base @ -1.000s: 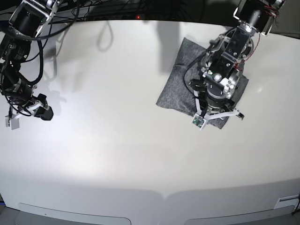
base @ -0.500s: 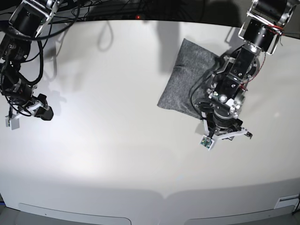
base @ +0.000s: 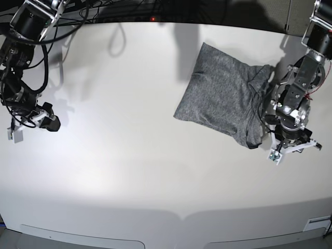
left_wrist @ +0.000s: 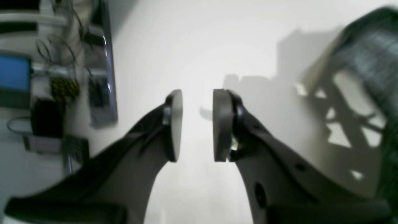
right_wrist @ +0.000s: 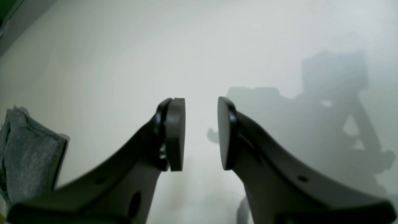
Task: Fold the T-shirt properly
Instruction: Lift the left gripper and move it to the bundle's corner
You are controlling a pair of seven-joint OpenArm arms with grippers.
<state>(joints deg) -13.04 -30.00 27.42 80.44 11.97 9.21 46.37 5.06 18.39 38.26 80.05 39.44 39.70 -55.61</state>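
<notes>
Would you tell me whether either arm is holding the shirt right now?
Neither: both the left tool and right tool are open and empty, and the shirt lies free.

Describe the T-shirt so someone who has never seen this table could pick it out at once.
On the wide white table, look to the far right part in the base view, beside the left gripper. The T-shirt lies there folded into a compact, roughly four-sided bundle. It is mottled dark grey, and the only cloth in view.
</notes>
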